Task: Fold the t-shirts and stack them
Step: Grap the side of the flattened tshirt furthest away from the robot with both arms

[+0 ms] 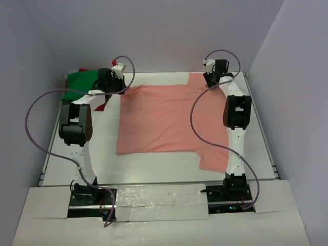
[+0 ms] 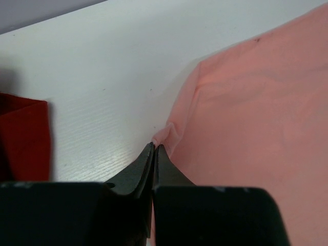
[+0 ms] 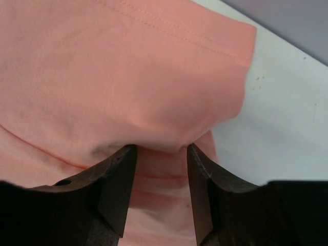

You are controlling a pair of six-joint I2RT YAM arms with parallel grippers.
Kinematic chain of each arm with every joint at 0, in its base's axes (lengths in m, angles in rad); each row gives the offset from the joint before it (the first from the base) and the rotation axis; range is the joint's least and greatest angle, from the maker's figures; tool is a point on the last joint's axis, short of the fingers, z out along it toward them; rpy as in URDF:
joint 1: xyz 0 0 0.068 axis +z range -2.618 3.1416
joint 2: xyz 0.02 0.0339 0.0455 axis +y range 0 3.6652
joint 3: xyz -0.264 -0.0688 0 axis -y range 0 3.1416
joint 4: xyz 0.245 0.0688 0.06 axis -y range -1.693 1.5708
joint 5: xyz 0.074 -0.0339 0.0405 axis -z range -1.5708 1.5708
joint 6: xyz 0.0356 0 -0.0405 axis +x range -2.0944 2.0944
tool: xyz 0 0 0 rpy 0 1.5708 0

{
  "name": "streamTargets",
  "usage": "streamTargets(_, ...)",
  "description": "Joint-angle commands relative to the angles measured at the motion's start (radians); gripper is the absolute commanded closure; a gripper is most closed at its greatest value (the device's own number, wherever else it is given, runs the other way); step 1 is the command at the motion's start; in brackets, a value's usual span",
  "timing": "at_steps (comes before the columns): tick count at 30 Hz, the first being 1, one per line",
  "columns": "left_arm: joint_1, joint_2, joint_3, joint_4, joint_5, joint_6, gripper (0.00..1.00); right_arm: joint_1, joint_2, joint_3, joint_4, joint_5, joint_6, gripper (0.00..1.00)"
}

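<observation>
Black fingers [image 2: 136,177] of the left gripper [image 2: 155,146] fill the bottom of its wrist view, pressed together with no gap, and a small pucker of the salmon-pink t-shirt [image 1: 164,118] sits pinched at their tips, at the shirt's far left corner. That shirt lies spread flat across the middle of the white table [image 1: 169,177], one short sleeve reaching toward the near right. At the shirt's far right corner the right gripper [image 3: 161,149] has its jaws apart, one on each side of a raised hump of pink sleeve cloth. Left of the pink shirt, at the table's far left corner, the green t-shirt [image 1: 77,84] lies folded, with the dark red t-shirt [image 2: 23,136] showing at its edges, apart from the pink one
</observation>
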Motion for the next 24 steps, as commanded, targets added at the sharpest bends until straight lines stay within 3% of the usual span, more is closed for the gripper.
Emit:
streamTargets(1, -0.009, -0.071, -0.007, 0.04, 0.018, 0.0, 1.0, 0.006, -0.073, -0.051, 0.093, -0.046, -0.041, 0.5)
streamTargets(7, -0.009, -0.062, -0.008, 0.037, 0.016, -0.001, 1.0, 0.008, -0.073, -0.048, 0.102, -0.074, -0.063, 0.63)
streamTargets(8, -0.009, -0.059, -0.005, 0.035, 0.018, -0.001, 1.0, 0.008, -0.075, -0.059, 0.11, -0.074, -0.063, 0.76)
streamTargets(9, -0.009, -0.057, -0.004, 0.03, 0.018, -0.001, 1.0, 0.008, -0.075, -0.056, 0.099, -0.08, -0.067, 0.82)
streamTargets(14, -0.009, -0.056, -0.002, 0.032, 0.018, -0.003, 1.0, 0.014, -0.07, -0.053, 0.104, -0.062, -0.069, 0.98)
streamTargets(24, -0.01, -0.106, -0.065, 0.087, -0.041, -0.006, 1.0, 0.017, -0.216, -0.269, 0.249, 0.041, -0.031, 1.0)
